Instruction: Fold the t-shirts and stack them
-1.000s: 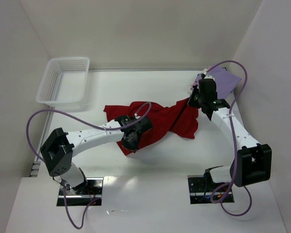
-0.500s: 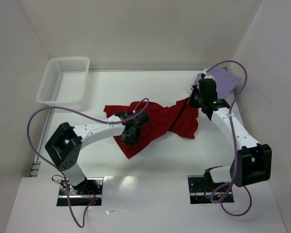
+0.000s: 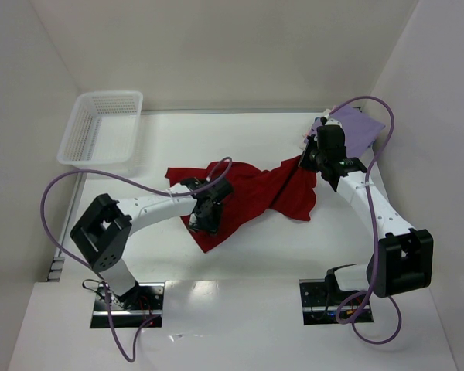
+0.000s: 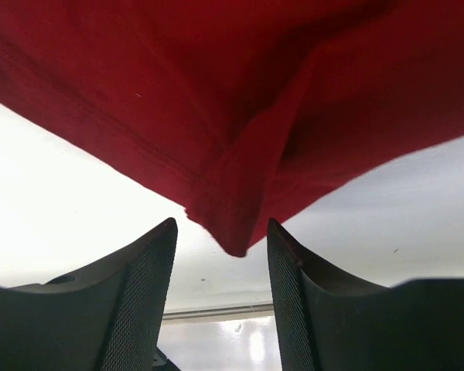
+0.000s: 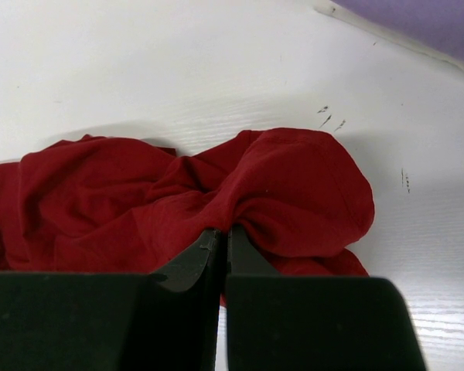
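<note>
At the near edge of the white table [image 3: 240, 139] the two arms are bolted side by side, each trailing a purple cable [image 3: 69, 185]. The left arm reaches in low toward the middle, and the left gripper [image 3: 203, 220] sits over the near corner of the dark red soft cloth t-shirt [image 3: 255, 193]. In its wrist view the left gripper [image 4: 221, 228] has its black ribbed fingers [image 4: 151, 270] standing well apart. The pointed hem corner of the dark red soft cloth t-shirt [image 4: 216, 100] lies in the gap between them, clamped by neither. The shirt lies crumpled and unfolded across the middle of the table, running from that corner toward the far right. There the right arm stretches out, and the right gripper [image 3: 313, 161] is at the shirt's far right end. In its wrist view the right gripper [image 5: 220, 232] has its jaws pressed together, with a puckered fold of the red cloth [image 5: 294, 185] pinched at the tips. Just beyond it, in the far right corner, lies the square-folded lavender cloth t-shirt [image 3: 359, 131], seen as a purple edge [image 5: 417, 19] from the wrist. In the far left corner, well apart from both shirts, stands the white plastic mesh basket [image 3: 77, 139].
</note>
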Motion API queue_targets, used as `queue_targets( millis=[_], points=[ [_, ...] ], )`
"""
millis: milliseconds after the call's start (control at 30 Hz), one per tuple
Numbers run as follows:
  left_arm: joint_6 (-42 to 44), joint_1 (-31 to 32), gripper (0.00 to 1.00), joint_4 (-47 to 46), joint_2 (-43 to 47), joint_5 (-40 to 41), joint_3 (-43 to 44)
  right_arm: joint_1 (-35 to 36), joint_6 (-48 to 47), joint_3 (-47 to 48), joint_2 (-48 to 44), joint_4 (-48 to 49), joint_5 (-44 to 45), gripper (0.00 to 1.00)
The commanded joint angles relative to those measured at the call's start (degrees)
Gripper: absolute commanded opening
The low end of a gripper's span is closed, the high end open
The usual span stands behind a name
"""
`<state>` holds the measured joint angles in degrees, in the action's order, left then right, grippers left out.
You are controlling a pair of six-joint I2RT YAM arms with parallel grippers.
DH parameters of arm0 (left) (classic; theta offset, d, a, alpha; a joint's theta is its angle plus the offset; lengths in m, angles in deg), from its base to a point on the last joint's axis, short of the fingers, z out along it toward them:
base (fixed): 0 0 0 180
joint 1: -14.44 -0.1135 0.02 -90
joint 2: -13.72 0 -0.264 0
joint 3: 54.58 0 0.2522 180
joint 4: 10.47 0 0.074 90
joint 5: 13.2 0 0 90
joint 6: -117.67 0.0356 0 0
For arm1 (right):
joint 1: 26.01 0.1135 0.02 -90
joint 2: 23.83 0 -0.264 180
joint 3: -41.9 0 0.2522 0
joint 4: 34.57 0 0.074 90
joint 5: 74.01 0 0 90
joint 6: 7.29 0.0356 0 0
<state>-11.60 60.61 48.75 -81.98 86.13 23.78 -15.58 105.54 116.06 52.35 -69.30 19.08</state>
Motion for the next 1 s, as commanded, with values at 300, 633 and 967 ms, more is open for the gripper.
queue_targets(
  millis=[300, 633, 967],
  points=[
    [2.0, -4.6, 0.6, -4.76, 9.12, -7.12, -2.63, -0.42, -1.12, -0.2, -1.04, 2.78, 0.69, 0.0],
    [0.77, -8.64, 0.6, -8.36, 8.6, -8.27, -6.15, -0.42, -1.12, -0.72, -1.04, 2.78, 0.69, 0.0],
    [1.82, -9.35, 0.59, -9.5, 4.39, -11.08, -7.29, -0.42, -1.12, -0.72, -1.04, 2.78, 0.69, 0.0]
  ],
)
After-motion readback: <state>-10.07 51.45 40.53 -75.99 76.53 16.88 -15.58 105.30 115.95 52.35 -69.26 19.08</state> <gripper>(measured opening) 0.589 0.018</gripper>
